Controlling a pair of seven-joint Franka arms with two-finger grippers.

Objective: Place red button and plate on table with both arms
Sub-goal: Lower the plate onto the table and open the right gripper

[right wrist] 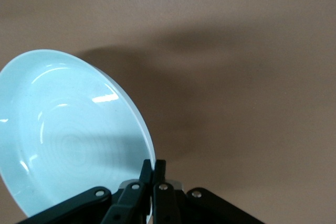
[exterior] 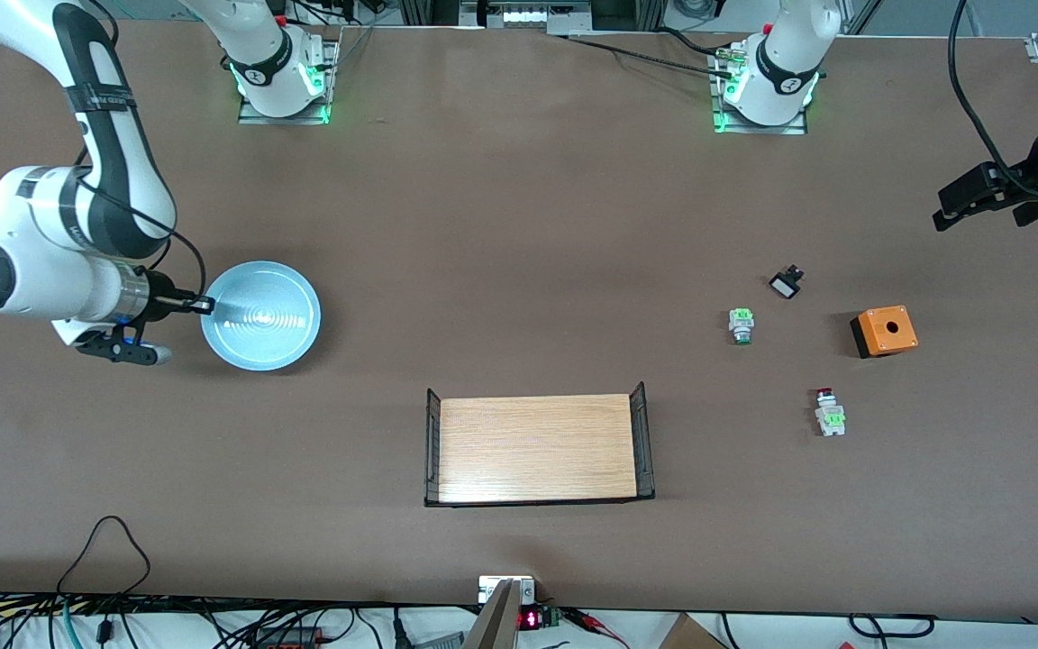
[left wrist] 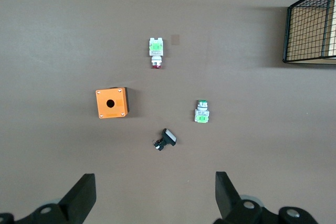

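The pale blue plate (exterior: 262, 315) is at the right arm's end of the table (exterior: 519, 225). My right gripper (exterior: 204, 306) is shut on its rim. In the right wrist view the plate (right wrist: 68, 135) looks tilted, casts a shadow on the table, and its rim runs between the shut fingers of the right gripper (right wrist: 156, 167). The red button (exterior: 828, 410) lies on its side on the table at the left arm's end; it also shows in the left wrist view (left wrist: 156, 53). My left gripper (exterior: 947, 205) is open and empty, up in the air by the table's edge (left wrist: 155, 182).
A green-capped button (exterior: 742, 325), a small black part (exterior: 787, 283) and an orange box with a hole (exterior: 884, 330) lie near the red button. A wooden tray with black wire ends (exterior: 537, 448) stands mid-table, nearer the front camera.
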